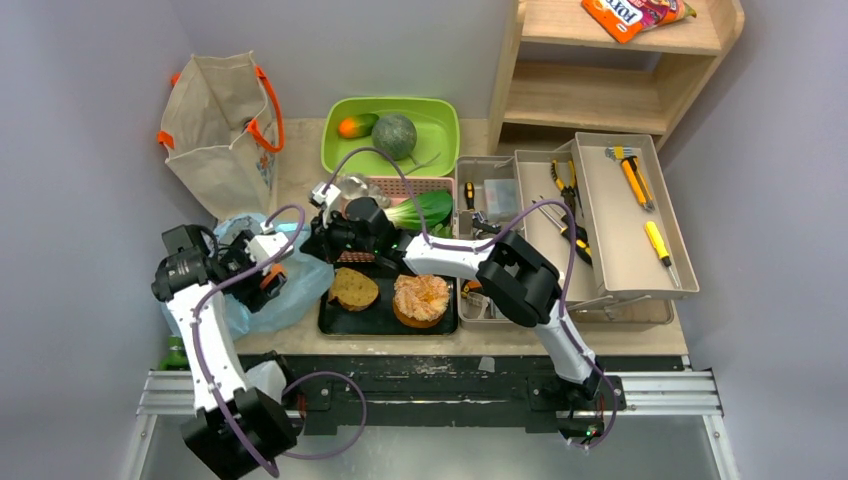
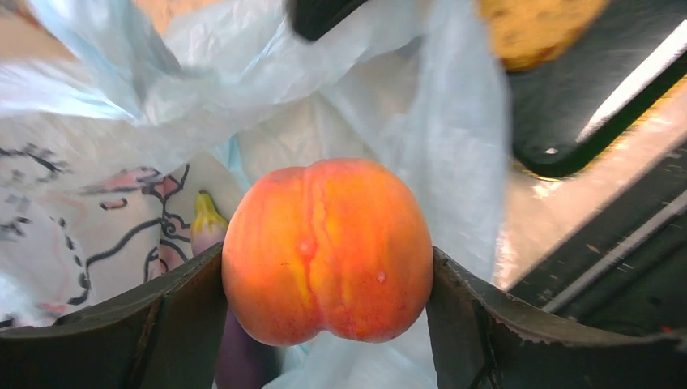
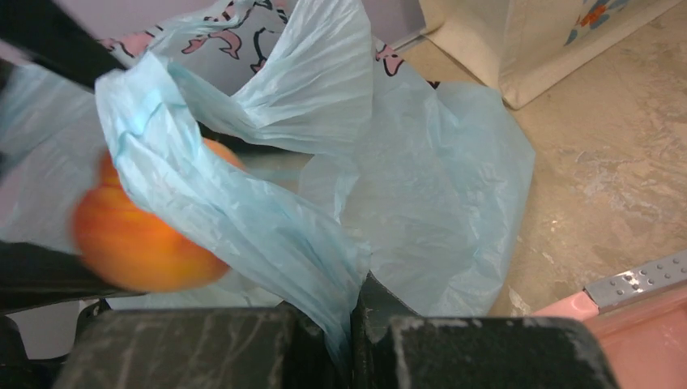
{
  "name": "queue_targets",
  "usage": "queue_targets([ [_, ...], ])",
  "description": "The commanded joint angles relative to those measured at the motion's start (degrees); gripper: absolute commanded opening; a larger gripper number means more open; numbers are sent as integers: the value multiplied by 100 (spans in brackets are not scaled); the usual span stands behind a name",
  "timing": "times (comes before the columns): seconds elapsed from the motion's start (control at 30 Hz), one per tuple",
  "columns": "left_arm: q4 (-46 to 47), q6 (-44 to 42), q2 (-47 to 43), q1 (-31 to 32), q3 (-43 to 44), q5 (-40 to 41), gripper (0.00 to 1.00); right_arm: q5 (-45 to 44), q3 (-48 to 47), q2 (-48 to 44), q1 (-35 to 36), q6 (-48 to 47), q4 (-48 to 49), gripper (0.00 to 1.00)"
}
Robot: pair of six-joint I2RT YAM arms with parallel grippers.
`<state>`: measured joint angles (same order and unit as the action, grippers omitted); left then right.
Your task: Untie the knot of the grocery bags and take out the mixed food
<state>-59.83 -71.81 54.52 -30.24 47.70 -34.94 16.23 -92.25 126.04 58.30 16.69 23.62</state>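
Jaws of the left gripper [image 2: 328, 263] clamp the peach [image 2: 324, 235] by its sides, cleft running twelve to six toward the wrist camera; right gripper [image 3: 350, 320] pinches a fold of the light-blue bag [image 3: 437, 186] around it; eggplant [image 2: 243, 361] beneath; black tray [image 1: 335, 318] at three o'clock holds bread [image 1: 353, 288], pastry [image 1: 421, 298].
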Motion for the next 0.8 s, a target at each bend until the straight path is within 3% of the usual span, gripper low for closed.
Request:
queue_targets([
  [0.0, -2277, -745, -352, -25, 1141, -1178, 39, 70, -182, 78, -47, 85, 126, 0],
  [0.07, -2641, -314, -401, -15, 1815, -1777, 39, 100, -149, 67, -46, 111, 163, 0],
  [0.13, -1829, 1409, -425, 143, 2373, -2201, 39, 100, -70, 34, -46, 128, 261, 0],
  [0.2, -320, 3090, -271, 616, 2772, -1904, 39, 107, 77, -31, -47, 121, 376, 0],
  [0.27, 830, 4009, 158, 1415, 3121, -1022, 40, 98, 273, -129, -47, 44, 511, 0],
  [0.4, 1448, 4704, 2074, 2129, 4623, -245, 39, 99, 559, -300, -41, -249, 614, 0],
  [0.6, 2856, 5539, 4579, 2585, 6472, 552, 37, -10, 804, -386, -38, -423, 628, 0],
  [0.77, 2994, 5589, 6612, 2941, 8457, 878, 39, -103, 817, -354, -38, -519, 654, 0],
])
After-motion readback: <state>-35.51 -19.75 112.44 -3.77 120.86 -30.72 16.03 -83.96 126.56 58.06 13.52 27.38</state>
